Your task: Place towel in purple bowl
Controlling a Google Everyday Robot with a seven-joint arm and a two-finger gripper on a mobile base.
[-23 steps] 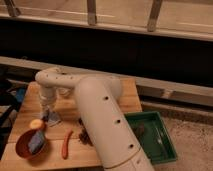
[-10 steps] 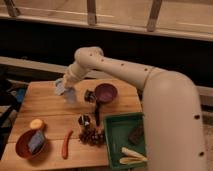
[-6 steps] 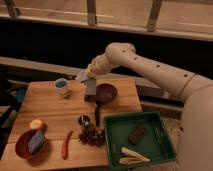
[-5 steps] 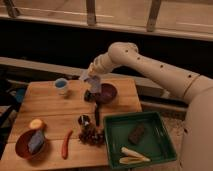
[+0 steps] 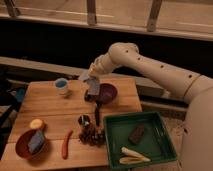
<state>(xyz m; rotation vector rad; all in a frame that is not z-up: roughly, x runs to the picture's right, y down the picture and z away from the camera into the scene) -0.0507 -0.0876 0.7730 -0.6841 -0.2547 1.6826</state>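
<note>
At the front left corner of the wooden bench [image 5: 55,107] sits a reddish-brown bowl [image 5: 24,142] with a grey-blue object lying in it, and just behind its rim rests a small yellow-orange fruit [image 5: 36,123]. Further back, near the rear left edge, stands a blue cup [image 5: 62,86] on its own. Moving right along the front edge, a long red-orange pepper or carrot [image 5: 65,144] lies lengthwise, then a dark cluster that looks like grapes [image 5: 91,135], with a small dark can or cup [image 5: 83,120] just behind it. Near the middle of the rear half, the gripper [image 5: 95,71] hangs over the left rim of the purple bowl [image 5: 107,92], and the towel [image 5: 93,87], a pale grey-blue cloth, droops from it so that its lower end seems to hang at or just inside that rim; whether it touches the bowl cannot be told. The fingers are hidden behind the cloth, but they appear clamped on its upper end, since the towel dangles from there. The cloth looks light, limp and unbreakable: it will fold and drape instead of holding shape, so a pinch at one edge or corner, as here, should suit, and the slack tail may catch on the rim or spill outside unless it is centred over the bowl. At the front right corner a green tray [image 5: 114,150] holds a dark brown bar and pale yellowish pieces.
</note>
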